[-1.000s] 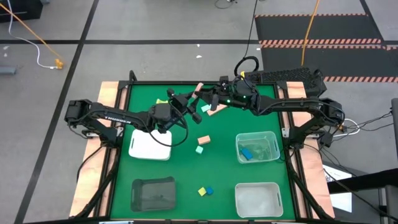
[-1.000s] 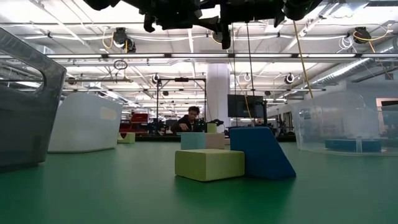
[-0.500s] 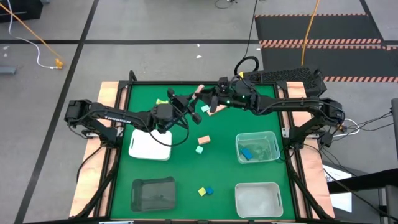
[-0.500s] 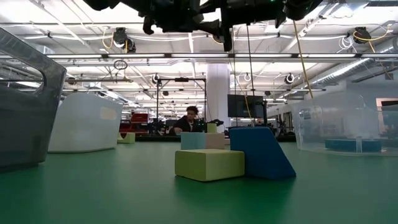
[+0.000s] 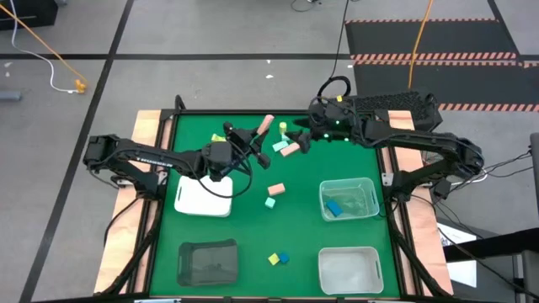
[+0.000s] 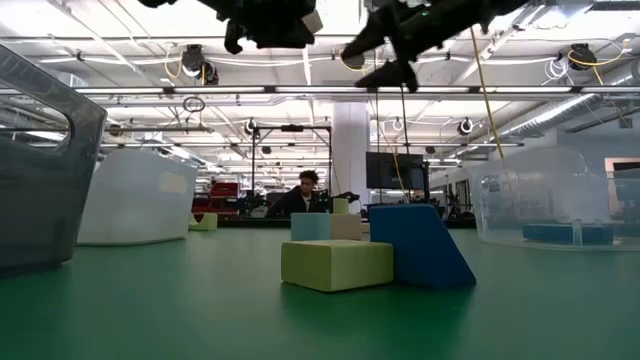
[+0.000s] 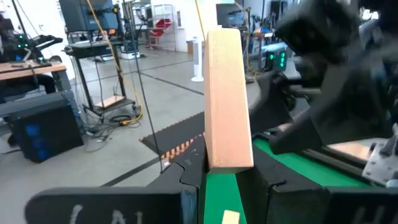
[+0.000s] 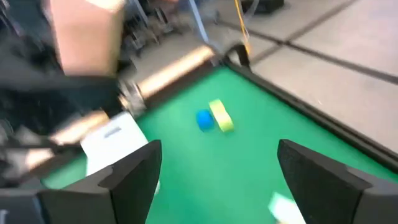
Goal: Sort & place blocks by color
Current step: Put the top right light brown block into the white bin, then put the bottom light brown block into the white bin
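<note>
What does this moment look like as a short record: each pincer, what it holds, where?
left pincer: shut on a salmon bar, raised over the table's far centre
right pincer: open, empty, above the far side of the green table
clear bin: holds a blue block
loose blocks: several on the mat

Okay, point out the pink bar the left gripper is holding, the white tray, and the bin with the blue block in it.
pink bar (image 7: 226, 99): left wrist view, middle of its broad face.
white tray (image 5: 200, 200): high view, bare centre.
clear bin (image 5: 371, 187): high view, far right rim.
</note>
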You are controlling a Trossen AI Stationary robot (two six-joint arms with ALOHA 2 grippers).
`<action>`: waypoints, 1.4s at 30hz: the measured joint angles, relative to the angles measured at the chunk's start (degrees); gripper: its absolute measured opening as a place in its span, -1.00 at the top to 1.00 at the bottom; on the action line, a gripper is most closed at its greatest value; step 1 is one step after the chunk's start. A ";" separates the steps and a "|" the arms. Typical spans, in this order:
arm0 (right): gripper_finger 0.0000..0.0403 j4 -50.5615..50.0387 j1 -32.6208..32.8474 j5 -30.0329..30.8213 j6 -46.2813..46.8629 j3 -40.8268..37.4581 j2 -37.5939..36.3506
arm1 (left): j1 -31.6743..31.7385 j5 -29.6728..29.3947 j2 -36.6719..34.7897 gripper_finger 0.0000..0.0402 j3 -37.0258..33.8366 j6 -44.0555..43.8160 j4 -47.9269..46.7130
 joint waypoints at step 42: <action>-0.38 -6.69 16.02 -0.50 -27.03 0.12 20.63 | -16.09 38.66 -14.68 0.16 -12.15 -82.93 -79.41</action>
